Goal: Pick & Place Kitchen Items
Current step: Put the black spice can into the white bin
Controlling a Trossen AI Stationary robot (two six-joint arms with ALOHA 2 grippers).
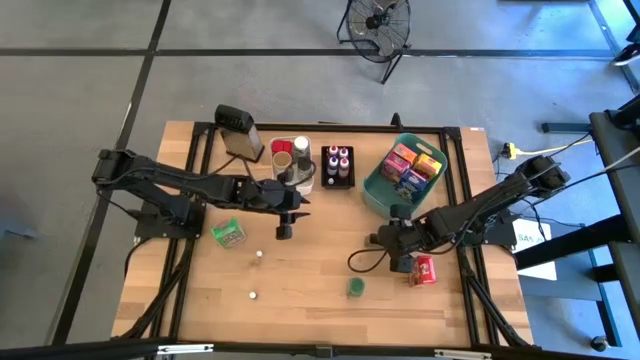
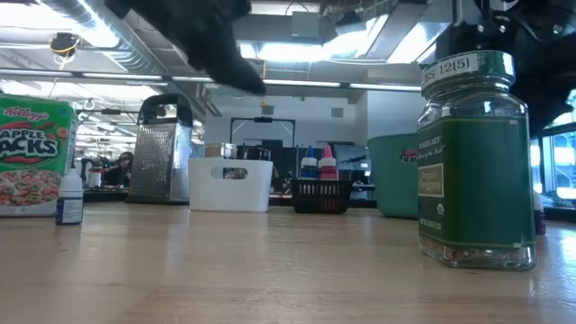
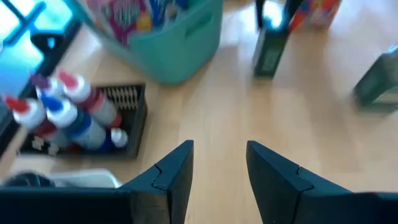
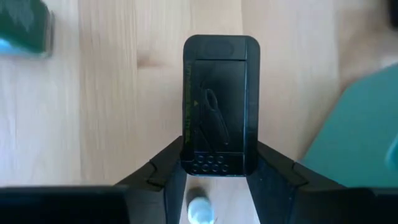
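The counter (image 1: 300, 300) is mostly bare at its near edge, because I keep the containers lined up along the far edge: the teal basket (image 1: 377, 190) toward the far right corner, already holding several bright boxes (image 1: 415, 165), then the black tray (image 1: 338, 183) with its capped bottles (image 1: 338, 158), then the white bin (image 1: 282, 147) with a jar or two in it, and the metal grater (image 1: 239, 132) at the far left of that row. My right arm reaches in from the right edge, just in front of the basket, and its right gripper (image 4: 217, 177) has its fingers (image 4: 163, 168) closed against both sides of a dark rectangular tin (image 4: 219, 106), which I judge is the item I've already lifted to pass to my left gripper. A red box (image 1: 424, 270) lies just beside that gripper, toward the right edge. My left gripper (image 3: 219, 165) hangs over the middle of the counter, in front of the bin, with a narrow gap between its fingers and nothing in them, on its way to take the tin. Loose pieces remain: a green cereal packet (image 1: 230, 233) left of centre, a green spice jar (image 1: 355, 287) near the front, and two small white bottles (image 1: 258, 255) toward the near left.
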